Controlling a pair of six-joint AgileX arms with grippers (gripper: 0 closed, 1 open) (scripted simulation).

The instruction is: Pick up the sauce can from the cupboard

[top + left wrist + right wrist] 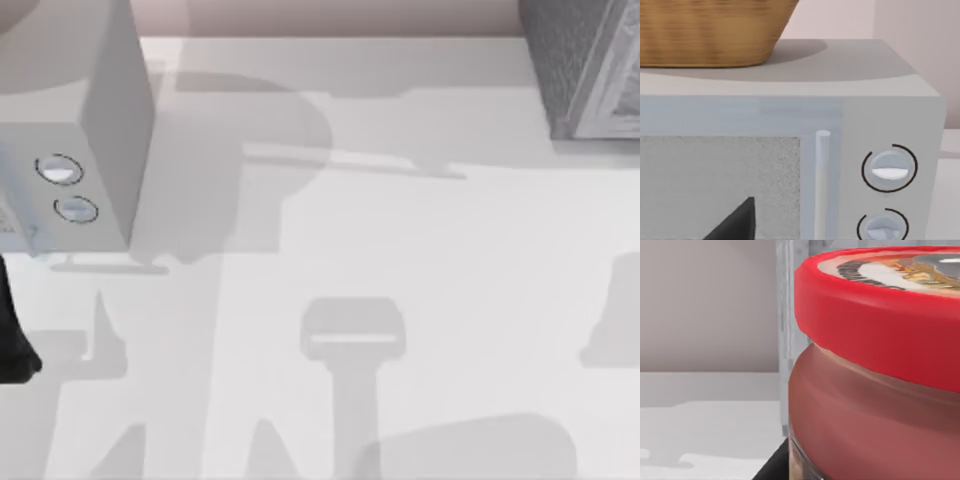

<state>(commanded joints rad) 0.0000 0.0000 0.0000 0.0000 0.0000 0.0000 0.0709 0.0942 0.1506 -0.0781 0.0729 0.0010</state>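
Note:
The sauce can (875, 405) looms very close in the right wrist view, with a thick red lid rim, a printed top and a reddish-brown body. Behind it stands a pale grey upright of the cupboard (786, 315). A dark part of my right gripper (774, 466) shows at the can's base. In the top view the cupboard (590, 70) is the dark speckled box at the far right corner. My left arm (14, 340) sits at the table's left edge, and a dark tip of its gripper (736, 222) hangs before a grey box.
A smooth light grey box with two round dials (100, 130) stands at the back left. A wicker basket (710, 30) rests on top of it. Arm shadows fall across the white table (420, 260).

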